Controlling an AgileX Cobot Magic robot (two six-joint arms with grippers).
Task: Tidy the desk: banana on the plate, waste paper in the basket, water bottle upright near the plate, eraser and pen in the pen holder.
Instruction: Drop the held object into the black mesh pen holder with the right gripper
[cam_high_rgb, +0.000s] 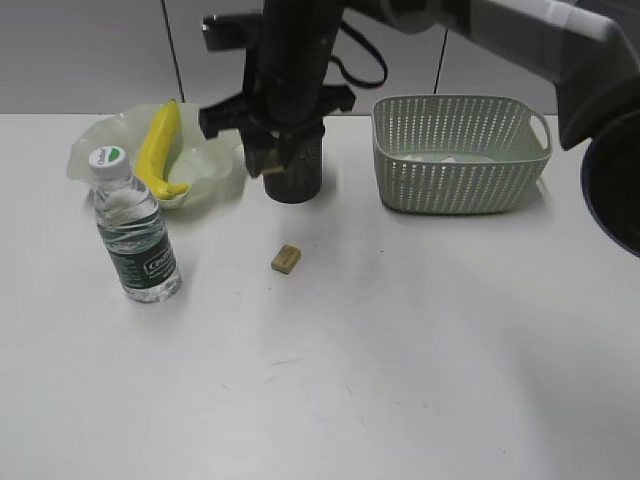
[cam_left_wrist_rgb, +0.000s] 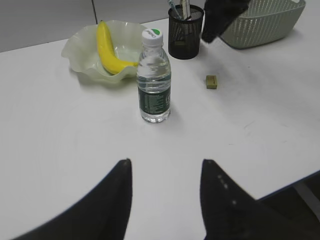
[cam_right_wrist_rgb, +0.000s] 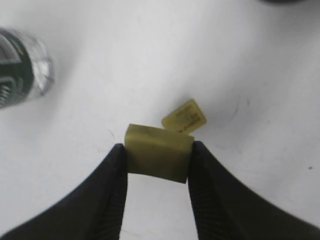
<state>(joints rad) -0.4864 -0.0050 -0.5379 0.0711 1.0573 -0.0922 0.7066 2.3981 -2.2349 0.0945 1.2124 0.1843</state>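
Observation:
My right gripper (cam_right_wrist_rgb: 158, 146) is shut on an olive-yellow eraser (cam_right_wrist_rgb: 158, 156), held above the desk (cam_high_rgb: 400, 330). A second small eraser (cam_right_wrist_rgb: 184, 116) (cam_high_rgb: 286, 259) lies on the desk below it. In the exterior view the right gripper (cam_high_rgb: 268, 160) hangs in front of the black mesh pen holder (cam_high_rgb: 300, 175) (cam_left_wrist_rgb: 185, 35), which has pens (cam_left_wrist_rgb: 183, 7) standing in it. The banana (cam_high_rgb: 160, 145) (cam_left_wrist_rgb: 107, 47) lies on the plate (cam_high_rgb: 215, 165) (cam_left_wrist_rgb: 80, 45). Beside the plate the water bottle (cam_high_rgb: 135, 230) (cam_left_wrist_rgb: 154, 80) stands upright. My left gripper (cam_left_wrist_rgb: 166, 162) is open over bare desk.
The sage green basket (cam_high_rgb: 460, 150) (cam_left_wrist_rgb: 265, 22) stands at the back right, with something pale on its floor that I cannot identify. A wall runs behind the desk. The desk's near right edge shows in the left wrist view.

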